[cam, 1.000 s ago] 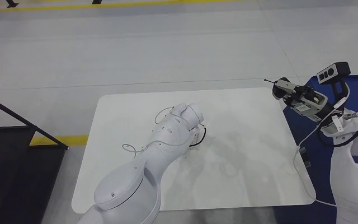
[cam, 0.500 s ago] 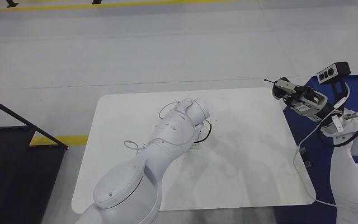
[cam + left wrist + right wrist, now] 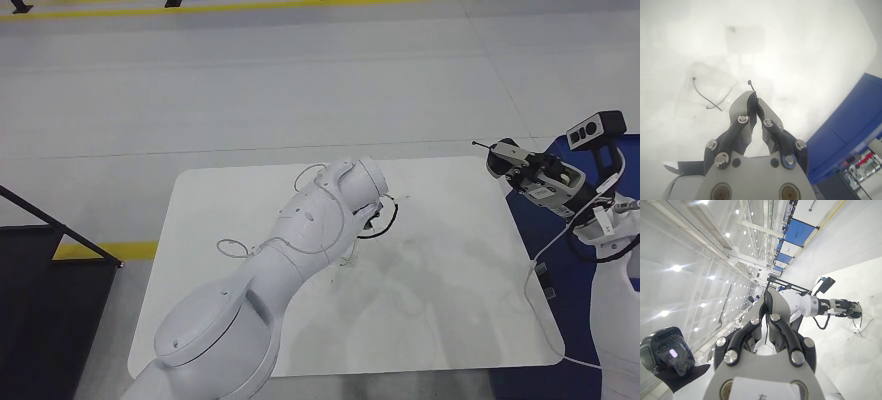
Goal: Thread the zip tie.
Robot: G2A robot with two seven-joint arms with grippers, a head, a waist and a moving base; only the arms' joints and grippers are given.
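In the top view, the left arm (image 3: 320, 220) lies across the white surface (image 3: 450, 300). The right gripper (image 3: 495, 152) hangs near the surface's far right corner, well apart from it. We judge the two must meet for threading.

At the left wrist, the left gripper (image 3: 755, 96) is pressed on a zip tie (image 3: 751, 86), and the head sticks out past the tips. Loose ties (image 3: 704, 97) lie on a clear bag (image 3: 696, 75).

At the right wrist, the right gripper pinches a dark strip (image 3: 766, 321) that runs lengthwise between its fingers; we think it is a second tie. Ceiling lamps (image 3: 676, 267) light the hall.
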